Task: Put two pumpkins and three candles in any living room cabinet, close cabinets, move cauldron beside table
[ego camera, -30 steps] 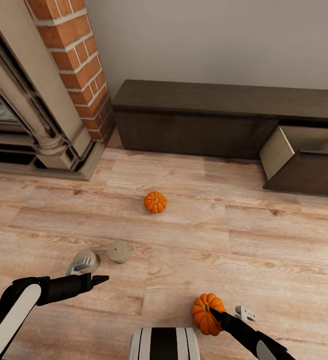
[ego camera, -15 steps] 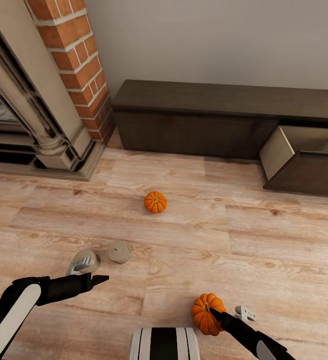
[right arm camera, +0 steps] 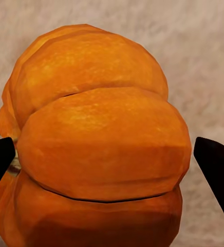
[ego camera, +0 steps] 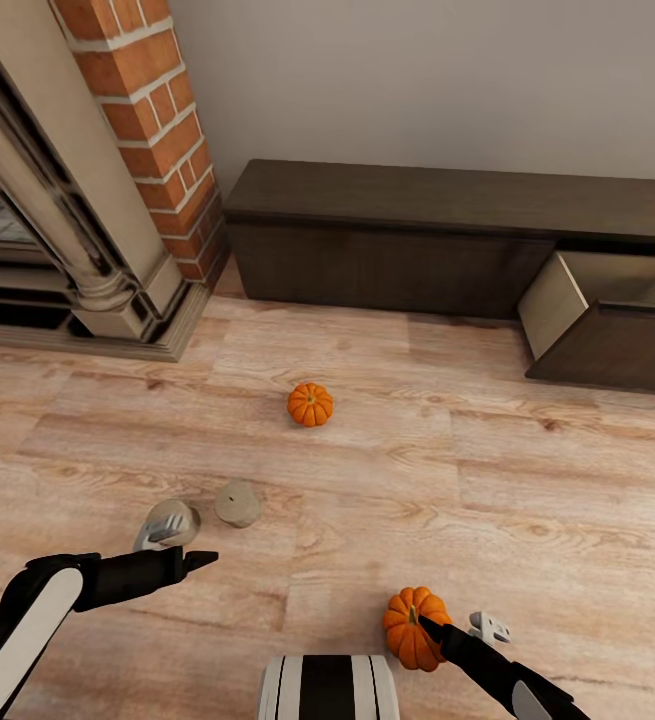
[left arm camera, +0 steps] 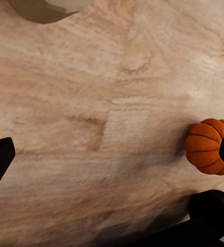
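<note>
Wood floor (ego camera: 527, 470) before cabinet (ego camera: 397, 235), one drawer (ego camera: 607, 320) pulled open. Right gripper (right arm camera: 112, 154) closed on near pumpkin (ego camera: 414, 626), holding it. Left gripper (ego camera: 189, 560) spread, empty. Pumpkin already grasped; next: carry to drawer.

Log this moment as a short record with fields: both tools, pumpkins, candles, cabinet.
right tool: fingers clamped on the near pumpkin, holding it
left tool: open, holding nothing, near the candles
far pumpkin: alone on the floor
candles: one upright, a second beside it
cabinet: against the wall, one drawer pulled open, nothing visible inside
</note>
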Robot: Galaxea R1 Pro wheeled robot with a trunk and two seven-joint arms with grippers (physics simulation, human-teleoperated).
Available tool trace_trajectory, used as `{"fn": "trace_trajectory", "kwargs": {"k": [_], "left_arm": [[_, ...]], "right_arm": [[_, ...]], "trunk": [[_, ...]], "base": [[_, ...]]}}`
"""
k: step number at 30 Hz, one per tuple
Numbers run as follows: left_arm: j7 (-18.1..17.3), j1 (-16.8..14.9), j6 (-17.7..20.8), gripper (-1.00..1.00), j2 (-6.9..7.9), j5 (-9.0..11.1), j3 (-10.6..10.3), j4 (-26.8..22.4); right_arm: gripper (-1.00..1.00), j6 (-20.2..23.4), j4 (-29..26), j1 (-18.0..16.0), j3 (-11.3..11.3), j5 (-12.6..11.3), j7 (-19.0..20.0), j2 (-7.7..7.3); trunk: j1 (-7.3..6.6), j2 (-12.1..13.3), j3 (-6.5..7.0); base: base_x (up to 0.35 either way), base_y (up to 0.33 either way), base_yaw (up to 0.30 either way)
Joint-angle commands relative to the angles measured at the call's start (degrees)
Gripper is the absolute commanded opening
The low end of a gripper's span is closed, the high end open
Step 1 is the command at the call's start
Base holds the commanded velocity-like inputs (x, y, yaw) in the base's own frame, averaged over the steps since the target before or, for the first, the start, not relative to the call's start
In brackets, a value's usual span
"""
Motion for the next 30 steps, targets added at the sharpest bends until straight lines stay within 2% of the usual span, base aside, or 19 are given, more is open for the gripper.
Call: {"fn": "trace_trajectory", "kwargs": {"k": [1, 3, 30], "left_arm": [[-0.41, -0.03, 0.14, 1.00, 0.03, -0.42, -0.05, -0.02], [-0.38, -0.03, 0.14, 1.00, 0.03, -0.43, -0.07, 0.00], [0.12, -0.03, 0.02, 1.00, 0.03, -0.51, -0.61, 0.11]], "right_arm": [[-1.00, 0.23, 0.05, 0.01, 0.18, -0.19, -3.15, -0.07], [-1.00, 0.24, 0.05, 0.01, 0.18, -0.19, -3.15, -0.07], [-1.00, 0.26, -0.04, 0.01, 0.04, -0.35, -3.15, -0.15]], "trunk": [[0.00, -0.01, -0.04], [0.00, -0.01, -0.04], [-0.70, 0.35, 5.94]], "base": [[0.000, 0.000, 0.000], [0.000, 0.000, 0.000], [0.000, 0.000, 0.000]]}}
